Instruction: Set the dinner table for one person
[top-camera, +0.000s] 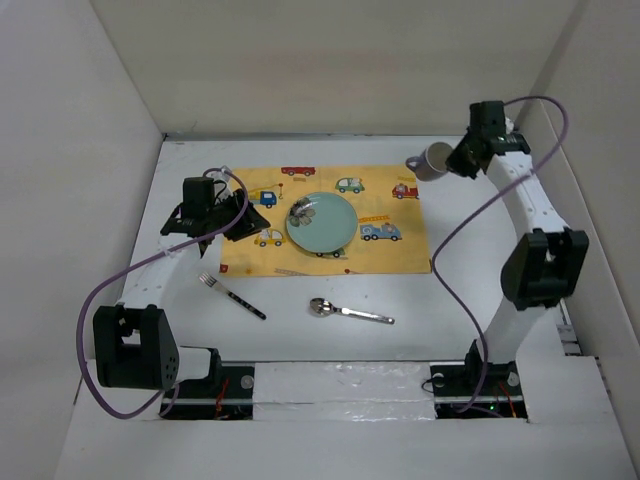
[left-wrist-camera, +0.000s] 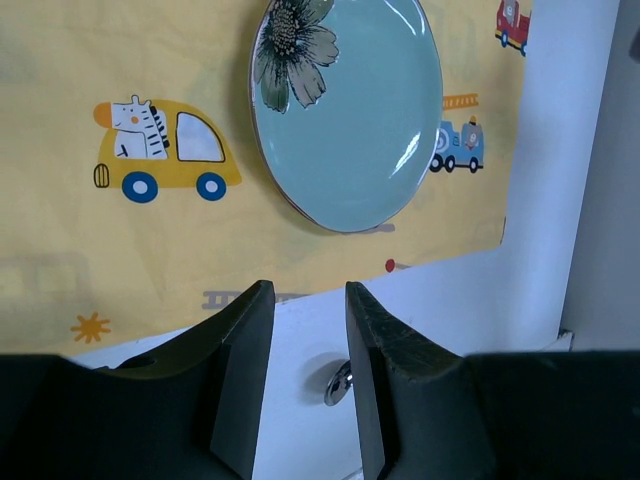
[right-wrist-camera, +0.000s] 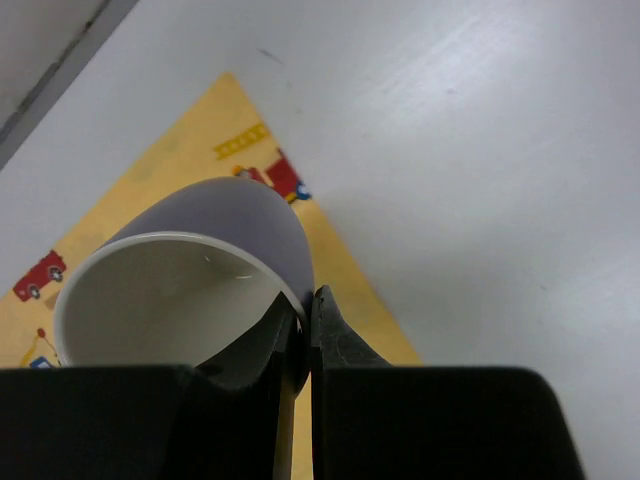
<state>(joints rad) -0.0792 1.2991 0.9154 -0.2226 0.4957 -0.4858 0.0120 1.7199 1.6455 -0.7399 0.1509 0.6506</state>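
The dinner table (top-camera: 300, 345) is a broad white surface. A yellow placemat (top-camera: 395, 250) with cartoon vehicles lies on it, and a teal flowered plate (top-camera: 322, 222) sits at the mat's middle. A fork (top-camera: 232, 294) and a spoon (top-camera: 345, 311) lie on the table in front of the mat. My right gripper (top-camera: 458, 160) is shut on the rim of a purple mug (top-camera: 432, 160), one finger inside, and holds it tilted above the mat's far right corner. The mug takes up the left part of the right wrist view (right-wrist-camera: 220, 215). My left gripper (top-camera: 250, 208) is open and empty over the mat's left part.
White panels wall the table at the back and both sides. In the left wrist view the plate (left-wrist-camera: 350, 120) lies ahead of my left gripper (left-wrist-camera: 308, 300), and the spoon's bowl (left-wrist-camera: 338, 385) shows between the fingers. Purple cables trail from both arms.
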